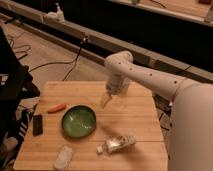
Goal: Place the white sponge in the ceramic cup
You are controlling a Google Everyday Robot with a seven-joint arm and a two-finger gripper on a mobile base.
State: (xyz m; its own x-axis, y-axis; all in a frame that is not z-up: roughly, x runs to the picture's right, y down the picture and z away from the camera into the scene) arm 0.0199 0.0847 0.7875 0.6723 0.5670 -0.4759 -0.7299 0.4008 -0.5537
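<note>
The tool (106, 98) hovered empty, jaws apart, above the counter (142, 125). It should approach the white sponge (63, 157) at the near edge and descend straight.

Green bowl (79, 121); clear bottle (119, 143); wooden table (141, 119)

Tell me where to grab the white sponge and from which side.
Probably grip the white sponge across its narrow width, from straight above: it lies flat as a low block, sides free. The gripper, open, hangs beyond the green bowl.
</note>
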